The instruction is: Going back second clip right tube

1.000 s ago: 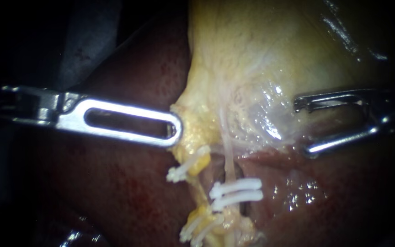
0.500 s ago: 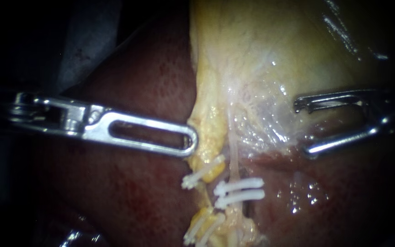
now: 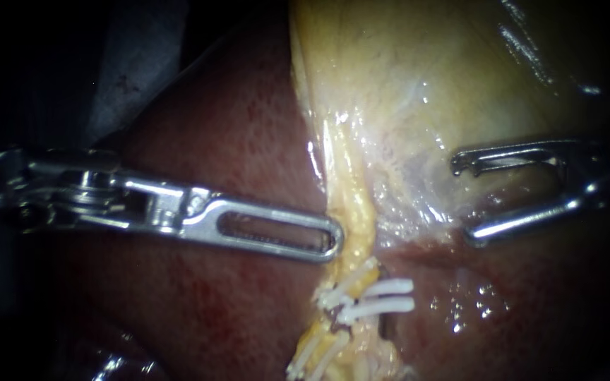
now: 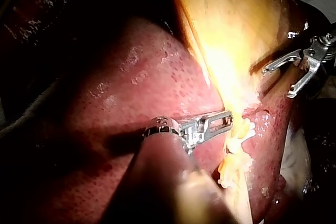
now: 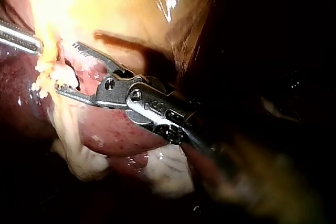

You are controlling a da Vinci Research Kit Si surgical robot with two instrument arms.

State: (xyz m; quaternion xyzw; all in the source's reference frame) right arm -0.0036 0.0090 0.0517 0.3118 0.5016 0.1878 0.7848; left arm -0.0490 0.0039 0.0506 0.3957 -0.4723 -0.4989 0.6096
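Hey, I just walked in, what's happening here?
Two instruments are at a gallbladder lying on the liver. The left instrument has its tip against the yellow tissue just above a cluster of white clips. The right instrument sits off to the side, its claw open and empty.

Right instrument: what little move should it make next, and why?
Probably draw the right instrument straight back along its own shaft, away from the clips. It is open and empty, two white clips already sit side by side below it, and the endoscope view shows it apart from them, so nothing seems left for it to do there.
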